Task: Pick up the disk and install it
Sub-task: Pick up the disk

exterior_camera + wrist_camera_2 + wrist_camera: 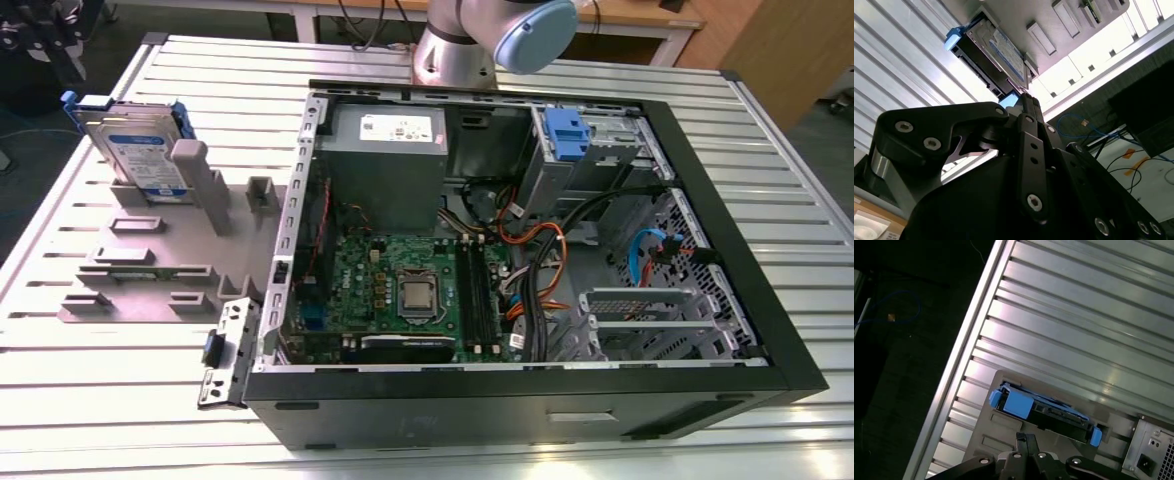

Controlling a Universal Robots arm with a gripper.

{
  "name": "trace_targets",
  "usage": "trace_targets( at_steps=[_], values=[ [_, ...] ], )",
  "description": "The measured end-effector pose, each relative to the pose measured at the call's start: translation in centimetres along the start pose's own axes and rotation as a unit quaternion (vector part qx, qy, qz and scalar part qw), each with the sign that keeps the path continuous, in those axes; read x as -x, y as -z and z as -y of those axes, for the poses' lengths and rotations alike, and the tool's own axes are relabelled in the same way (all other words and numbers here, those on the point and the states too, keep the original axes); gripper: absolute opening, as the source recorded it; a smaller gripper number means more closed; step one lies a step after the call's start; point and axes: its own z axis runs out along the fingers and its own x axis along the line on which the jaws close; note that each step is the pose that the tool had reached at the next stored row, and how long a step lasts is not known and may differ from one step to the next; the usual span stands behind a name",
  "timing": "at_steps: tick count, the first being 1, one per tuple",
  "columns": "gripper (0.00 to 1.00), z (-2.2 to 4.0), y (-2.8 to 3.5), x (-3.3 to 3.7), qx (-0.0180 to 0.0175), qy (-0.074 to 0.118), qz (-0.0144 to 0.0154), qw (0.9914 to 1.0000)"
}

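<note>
Hand (pixel 1026 98), fingers pressed together and empty, hangs near the disk (pixel 134 150) standing upright in the grey rack (pixel 140 268).

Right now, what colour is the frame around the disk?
Blue. The frame on the disk shows best in the first wrist view.

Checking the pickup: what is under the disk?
The disk stands on edge in the grey holder, beside a post; the holder lies on the slatted table. The disk's bottom edge is hidden behind the holder's blocks.
</note>
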Motion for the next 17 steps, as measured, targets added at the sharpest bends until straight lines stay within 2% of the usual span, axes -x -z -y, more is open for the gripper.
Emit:
trace_targets(
  at_steps=[12, 17],
  values=[
    [0.11, 0.0, 0.0, 0.0, 0.0, 0.001, 0.0, 1.0],
    [0.11, 0.0, 0.0, 0.0, 0.0, 0.01, -0.0004, 0.99995]
  ],
)
